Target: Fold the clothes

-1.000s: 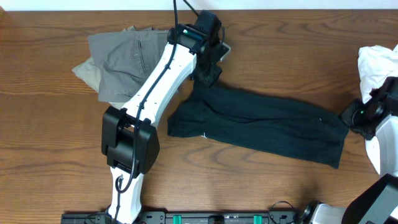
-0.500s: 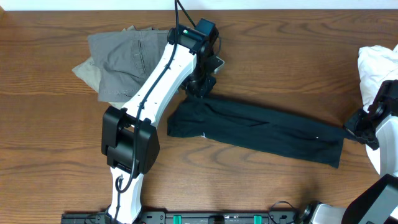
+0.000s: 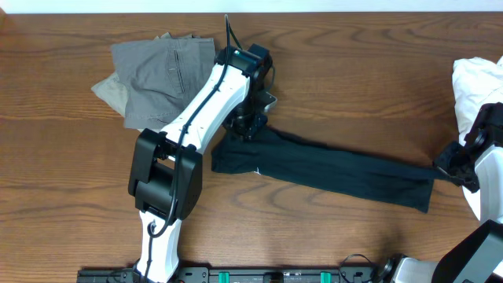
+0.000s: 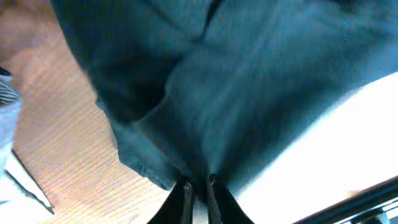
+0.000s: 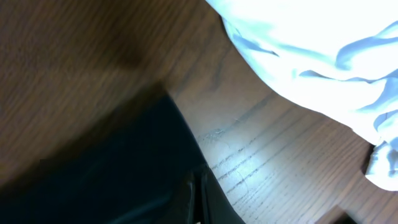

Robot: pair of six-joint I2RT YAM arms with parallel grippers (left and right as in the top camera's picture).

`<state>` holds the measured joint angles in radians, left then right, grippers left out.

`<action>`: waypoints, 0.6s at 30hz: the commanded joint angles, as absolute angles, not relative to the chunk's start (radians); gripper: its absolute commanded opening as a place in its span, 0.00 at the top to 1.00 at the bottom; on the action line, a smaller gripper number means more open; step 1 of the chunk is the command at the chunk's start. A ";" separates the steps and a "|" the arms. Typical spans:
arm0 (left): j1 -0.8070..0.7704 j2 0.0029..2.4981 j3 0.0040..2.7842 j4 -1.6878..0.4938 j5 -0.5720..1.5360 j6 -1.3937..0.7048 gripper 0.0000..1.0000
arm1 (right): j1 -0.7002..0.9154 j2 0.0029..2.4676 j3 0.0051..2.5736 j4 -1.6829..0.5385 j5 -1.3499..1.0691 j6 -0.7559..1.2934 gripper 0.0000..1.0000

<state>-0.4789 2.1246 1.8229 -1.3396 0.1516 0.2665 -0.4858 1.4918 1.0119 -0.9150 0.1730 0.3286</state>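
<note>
A dark teal garment lies stretched in a long band across the middle of the wooden table. My left gripper is shut on its upper left edge; in the left wrist view the fabric hangs from the closed fingers. My right gripper is shut on the garment's right end; in the right wrist view the dark cloth runs into the closed fingers.
A grey folded garment lies on a tan one at the back left. A white garment lies bunched at the right edge, also in the right wrist view.
Both grippers have pulled the dark garment toward the front; the left gripper moved down from the back, and the cloth went from a long band to a slightly narrower one.
</note>
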 commanded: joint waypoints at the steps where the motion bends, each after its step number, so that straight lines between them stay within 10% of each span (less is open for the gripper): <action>1: -0.477 2.109 1.814 -1.351 0.117 0.276 0.89 | -0.486 1.477 1.010 -0.929 0.194 0.316 0.96; 5: -0.477 2.109 1.814 -1.353 0.103 0.276 0.83 | -0.486 1.477 1.010 -0.935 0.195 0.317 0.87; 11: -0.476 2.109 1.814 -1.341 0.093 0.276 0.60 | -0.485 1.477 1.010 -0.922 0.191 0.337 0.42; 18: -0.476 2.109 1.835 -1.323 0.093 0.266 0.60 | -0.486 1.478 0.965 -0.830 0.118 0.358 0.30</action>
